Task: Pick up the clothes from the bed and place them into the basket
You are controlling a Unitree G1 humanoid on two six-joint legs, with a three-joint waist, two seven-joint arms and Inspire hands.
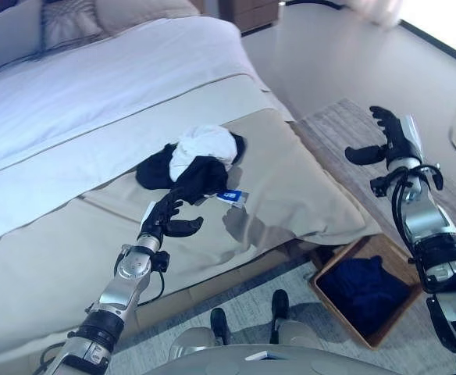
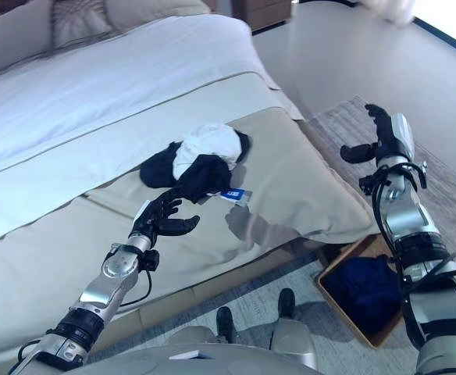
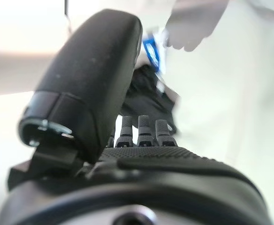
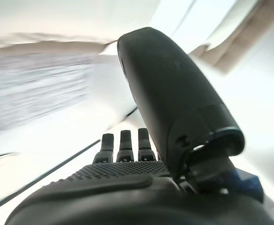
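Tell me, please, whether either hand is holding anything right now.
No. The left hand reaches, open, just short of the clothes; the right hand is raised, empty.

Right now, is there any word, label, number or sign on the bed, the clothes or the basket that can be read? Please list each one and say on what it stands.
None can be read.
Blue and white tag beside the black and white clothes on the bed: it carries print, but too small and blurred to read.
Basket on the floor, with dark cloth inside: no text visible.
Left hand and right hand: no markings visible.
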